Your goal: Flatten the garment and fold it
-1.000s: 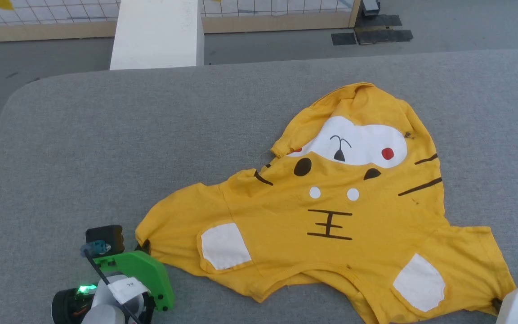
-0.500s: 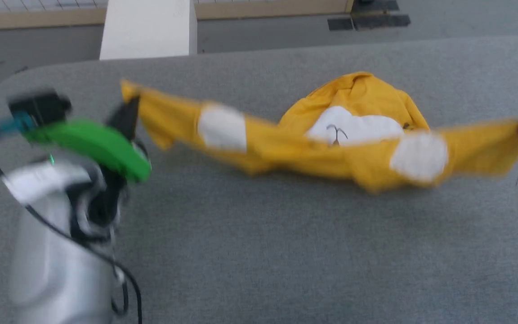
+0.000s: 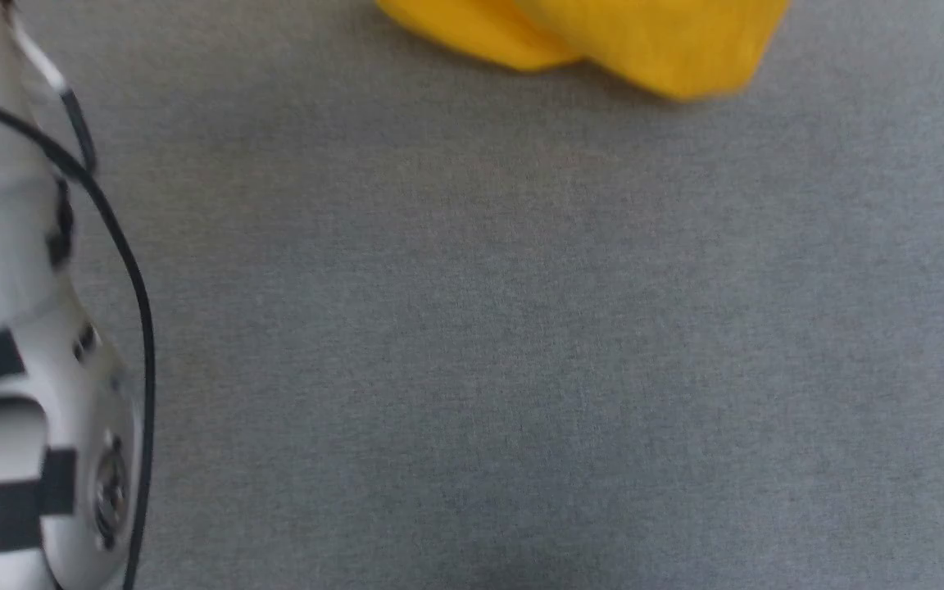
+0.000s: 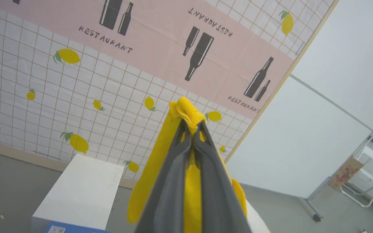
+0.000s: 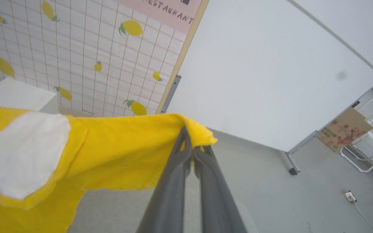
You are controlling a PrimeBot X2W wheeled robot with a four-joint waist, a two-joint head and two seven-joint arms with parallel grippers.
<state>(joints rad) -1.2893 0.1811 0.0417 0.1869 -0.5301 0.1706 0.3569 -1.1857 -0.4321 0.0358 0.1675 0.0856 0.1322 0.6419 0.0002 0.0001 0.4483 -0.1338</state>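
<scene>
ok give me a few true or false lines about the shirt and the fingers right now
1. The left fingers are shut on the garment. True.
2. The right fingers stand open, holding nothing. False: they are shut on a yellow edge of the garment.
3. A white patch shows on the garment in the right wrist view. True.
4. The garment lies spread flat on the grey table. False: both arms hold it up, stretched between them.

The garment [image 5: 115, 145] is soft matt cloth; the table [image 3: 480, 328] rough grey fabric.
</scene>
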